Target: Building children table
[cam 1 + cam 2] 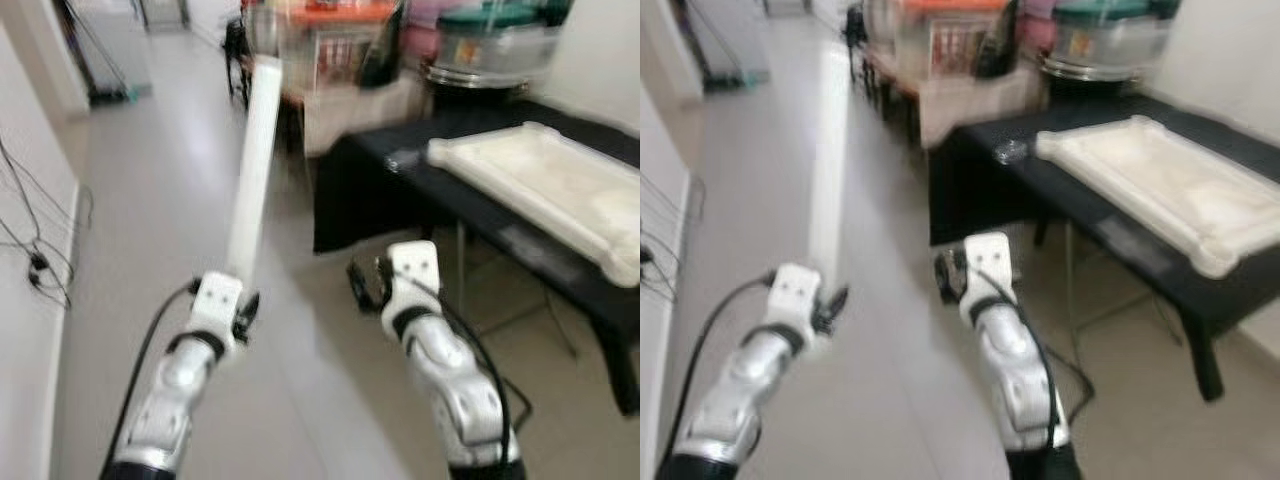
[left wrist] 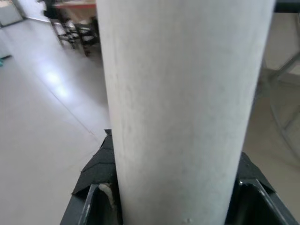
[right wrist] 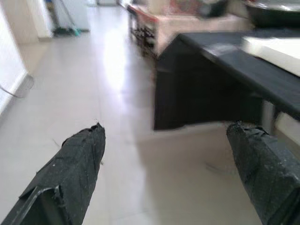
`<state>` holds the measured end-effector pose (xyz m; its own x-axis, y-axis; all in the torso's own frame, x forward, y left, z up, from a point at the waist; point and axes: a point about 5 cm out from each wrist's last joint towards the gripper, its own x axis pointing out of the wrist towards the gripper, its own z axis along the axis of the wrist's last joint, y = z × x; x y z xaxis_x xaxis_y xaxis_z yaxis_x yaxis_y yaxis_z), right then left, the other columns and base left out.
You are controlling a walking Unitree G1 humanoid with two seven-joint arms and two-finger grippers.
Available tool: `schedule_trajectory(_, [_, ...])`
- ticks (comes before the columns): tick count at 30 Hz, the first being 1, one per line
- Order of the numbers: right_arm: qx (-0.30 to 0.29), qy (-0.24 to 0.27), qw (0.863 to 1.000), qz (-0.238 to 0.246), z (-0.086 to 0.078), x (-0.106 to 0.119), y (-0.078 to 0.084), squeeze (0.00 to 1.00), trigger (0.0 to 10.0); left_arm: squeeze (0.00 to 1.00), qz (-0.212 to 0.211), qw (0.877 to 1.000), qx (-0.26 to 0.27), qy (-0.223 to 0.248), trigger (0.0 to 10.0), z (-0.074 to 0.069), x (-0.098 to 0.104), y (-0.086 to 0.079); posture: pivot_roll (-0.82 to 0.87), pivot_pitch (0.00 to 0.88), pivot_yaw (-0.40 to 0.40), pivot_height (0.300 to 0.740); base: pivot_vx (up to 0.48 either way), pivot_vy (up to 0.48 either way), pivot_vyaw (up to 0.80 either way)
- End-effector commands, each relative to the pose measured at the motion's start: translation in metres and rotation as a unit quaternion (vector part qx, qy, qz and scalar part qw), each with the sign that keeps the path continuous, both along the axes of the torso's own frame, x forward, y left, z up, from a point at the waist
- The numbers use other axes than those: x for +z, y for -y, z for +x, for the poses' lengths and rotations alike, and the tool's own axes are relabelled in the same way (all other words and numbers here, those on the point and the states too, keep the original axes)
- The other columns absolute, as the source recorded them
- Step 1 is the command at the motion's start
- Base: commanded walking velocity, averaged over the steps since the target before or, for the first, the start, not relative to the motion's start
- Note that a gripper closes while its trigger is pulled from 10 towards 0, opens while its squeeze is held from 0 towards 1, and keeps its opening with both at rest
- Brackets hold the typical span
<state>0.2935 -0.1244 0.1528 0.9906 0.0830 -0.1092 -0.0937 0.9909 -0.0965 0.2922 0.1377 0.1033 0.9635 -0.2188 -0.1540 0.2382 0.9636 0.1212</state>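
While our left gripper [image 1: 240, 318] is clamped on the base of the long white cylindrical table leg [image 1: 253, 165], we should keep it upright. Our right gripper [image 3: 168, 164] is spread wide, empty. Ahead to its right, the white rectangular tabletop [image 1: 545, 185] lies on a black-draped table [image 1: 400, 140], whose near corner obstructs approach.

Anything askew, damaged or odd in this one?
Nothing stands out. The left gripper holds the white table leg roughly upright; the right gripper is open, and the white tabletop lies flat on the black table.
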Motion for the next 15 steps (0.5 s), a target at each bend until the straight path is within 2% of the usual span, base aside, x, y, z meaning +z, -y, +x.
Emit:
schedule_trajectory(1, [-0.012, -0.001, 1.000, -0.001, 0.0010, 0.0002, 0.0043, 0.00, 10.0, 0.00, 0.001, 1.000, -0.010, 0.006, 10.0, 0.0013, 0.0028, 0.0050, -0.06, 0.000, -0.015, 0.740, 0.000, -0.480, 0.00])
schedule_trajectory(9, [-0.008, 0.008, 1.000, 0.004, 0.0025, 0.0025, 0.0026, 0.00, 10.0, 0.00, 0.003, 1.000, -0.008, 0.012, 10.0, 0.0027, 0.0045, 0.0045, -0.05, 0.000, -0.012, 0.740, 0.000, -0.480, 0.00])
schedule_trajectory(15, [0.019, 0.011, 1.000, 0.009, 0.0039, 0.0045, -0.0032, 0.00, 10.0, 0.00, 0.006, 1.000, -0.010, 0.015, 10.0, 0.0039, 0.0047, 0.0066, -0.06, 0.000, -0.015, 0.740, 0.000, -0.480, 0.00])
